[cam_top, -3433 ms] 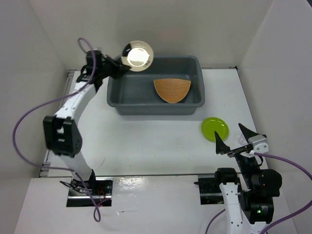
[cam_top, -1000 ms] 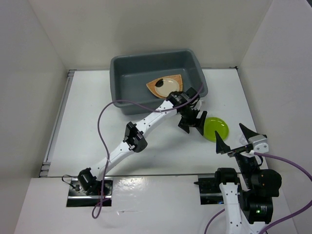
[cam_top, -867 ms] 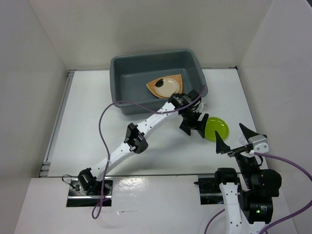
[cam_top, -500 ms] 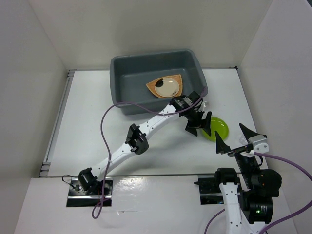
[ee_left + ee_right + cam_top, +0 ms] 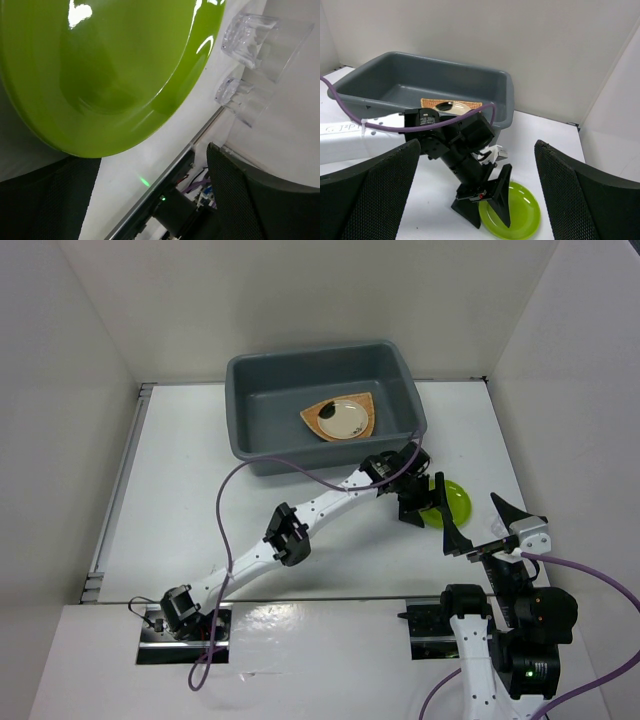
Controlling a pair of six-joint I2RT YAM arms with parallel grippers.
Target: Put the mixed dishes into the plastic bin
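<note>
The lime-green plate (image 5: 456, 502) (image 5: 522, 216) (image 5: 110, 65) lies on the white table right of centre. My left gripper (image 5: 428, 512) (image 5: 493, 226) (image 5: 152, 155) is open at its left rim, with one finger over the plate and the other outside it. Beyond the plate's rim stands a clear glass piece (image 5: 250, 32). The plastic bin (image 5: 270, 455) (image 5: 385, 85) holds the woven tan plate (image 5: 370, 405) (image 5: 475, 105) with the cream plate (image 5: 347, 420) (image 5: 447, 106) lying on it. Just in front of the green plate, my right gripper (image 5: 480, 523) (image 5: 477, 144) is open and holds nothing.
The left arm (image 5: 300, 520) stretches diagonally across the table in front of the bin, trailing a purple cable (image 5: 225, 510). White walls close in the left, back and right. A metal rail (image 5: 165, 170) marks the table's near edge.
The cream plate, held above the bin's corner earlier, now lies on the woven plate. The left arm has swung right and down, bringing its jaws onto the green plate's rim. The right arm is still.
</note>
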